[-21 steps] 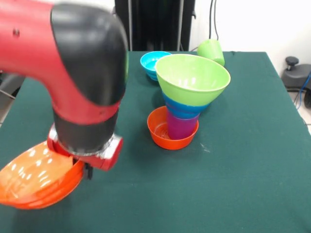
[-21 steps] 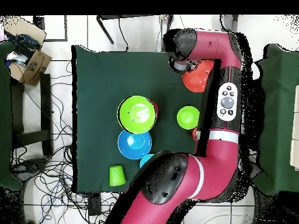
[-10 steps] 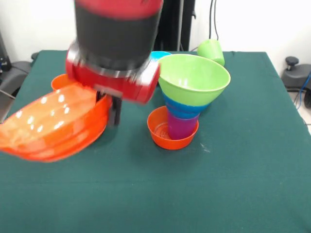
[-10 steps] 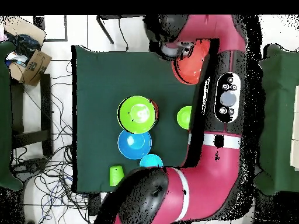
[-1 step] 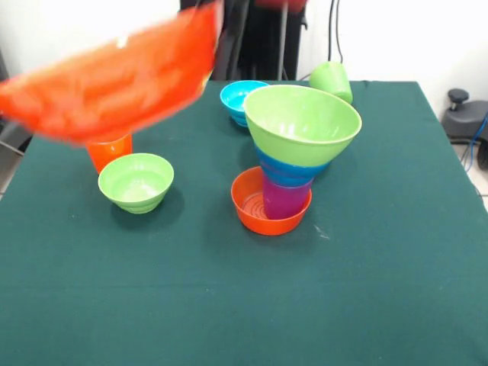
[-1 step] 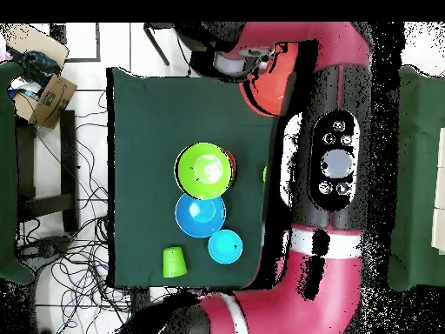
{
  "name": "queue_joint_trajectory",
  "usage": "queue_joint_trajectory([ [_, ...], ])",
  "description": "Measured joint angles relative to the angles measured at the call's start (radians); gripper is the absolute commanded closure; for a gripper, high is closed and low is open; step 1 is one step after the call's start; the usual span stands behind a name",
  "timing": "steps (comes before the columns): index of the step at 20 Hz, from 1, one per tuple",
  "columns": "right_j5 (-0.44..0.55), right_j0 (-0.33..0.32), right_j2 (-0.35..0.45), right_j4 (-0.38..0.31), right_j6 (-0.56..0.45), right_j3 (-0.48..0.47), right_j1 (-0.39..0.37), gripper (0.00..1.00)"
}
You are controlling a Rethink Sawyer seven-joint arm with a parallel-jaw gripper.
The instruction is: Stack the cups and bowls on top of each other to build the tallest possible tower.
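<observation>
A large orange bowl [image 5: 114,76] hangs tilted and blurred high over the table's left side; in the overhead view the large orange bowl [image 6: 271,87] sits at the arm's end, where my gripper [image 6: 252,70] is shut on its rim. The tower [image 5: 293,160] stands mid-table: a small orange bowl [image 5: 255,213], a purple cup [image 5: 284,200], a blue bowl [image 5: 293,171] and a wide lime green bowl [image 5: 303,122] on top. A small lime green bowl [image 5: 136,181] and an orange cup [image 5: 108,151] stand at the left, the cup half hidden by the raised bowl.
A light blue bowl [image 5: 240,99] and a lime green cup [image 5: 332,80] on its side lie behind the tower. The overhead view shows a large blue bowl [image 6: 201,216] beside the tower [image 6: 205,170]. The arm [image 6: 335,165] covers the table's right edge there.
The arm has risen out of the front view, lifting the large orange bowl from the table's near left to high above it. The small lime green bowl and orange cup are now uncovered.
</observation>
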Motion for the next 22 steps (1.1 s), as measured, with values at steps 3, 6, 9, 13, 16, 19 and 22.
queue_joint_trajectory([
  [3,-0.015,0.008,-0.027,0.053,0.0,0.086,-0.075,1.0],
  [6,-0.082,0.008,-0.058,0.134,0.0,0.241,-0.179,1.0],
  [9,-0.143,0.011,-0.082,0.169,0.001,0.334,-0.232,1.0],
  [13,-0.249,0.033,-0.135,0.193,0.009,0.479,-0.303,1.0],
  [16,-0.309,0.063,-0.175,0.195,0.016,0.568,-0.338,1.0],
  [19,-0.354,0.089,-0.205,0.196,0.02,0.635,-0.356,1.0],
  [22,-0.39,0.108,-0.227,0.199,0.025,0.683,-0.363,1.0],
])
